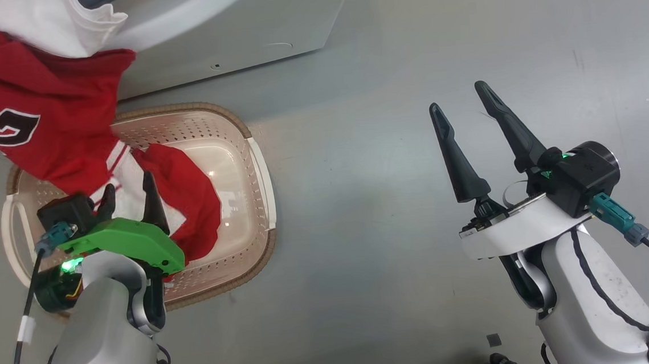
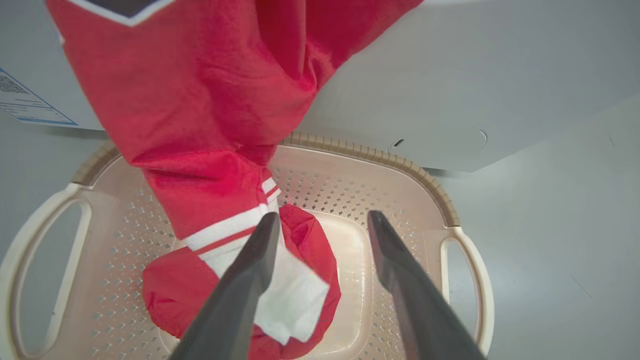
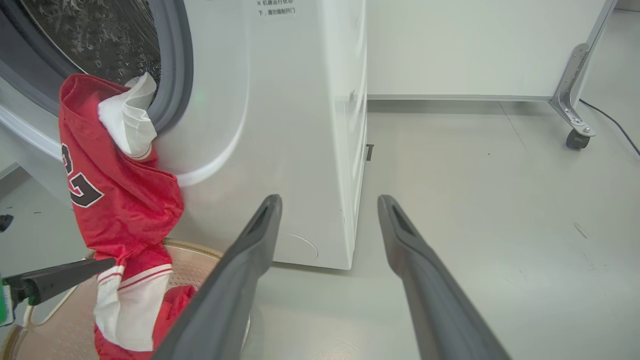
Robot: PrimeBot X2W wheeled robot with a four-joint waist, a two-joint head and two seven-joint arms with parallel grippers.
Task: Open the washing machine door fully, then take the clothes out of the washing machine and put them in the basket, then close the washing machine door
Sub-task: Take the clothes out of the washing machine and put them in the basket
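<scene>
Grey forearms [image 1: 96, 346], scuffed. Left tool [image 1: 128, 184]: green printed bracket [image 1: 129, 244], green LED [image 1: 70, 265], teal connector [image 1: 56, 232], black cable [image 1: 25, 306] with white tag [image 1: 25, 330]. Right tool [image 1: 456, 95]: long dark tapered fingers [image 1: 457, 155], white collar [image 1: 522, 225], black camera pod [image 1: 587, 175], teal plug [image 1: 612, 216].

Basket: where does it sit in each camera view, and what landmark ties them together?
Head view: basket left of centre, before the washing machine.
Left wrist view: basket across the lower half.
Right wrist view: basket in the bottom left corner.
Shared landmark: red-and-white jersey hanging into the basket.

Clothes [image 1: 45, 110] hang from washing machine [image 3: 300, 150] into basket [image 1: 231, 154] standing before it
</scene>
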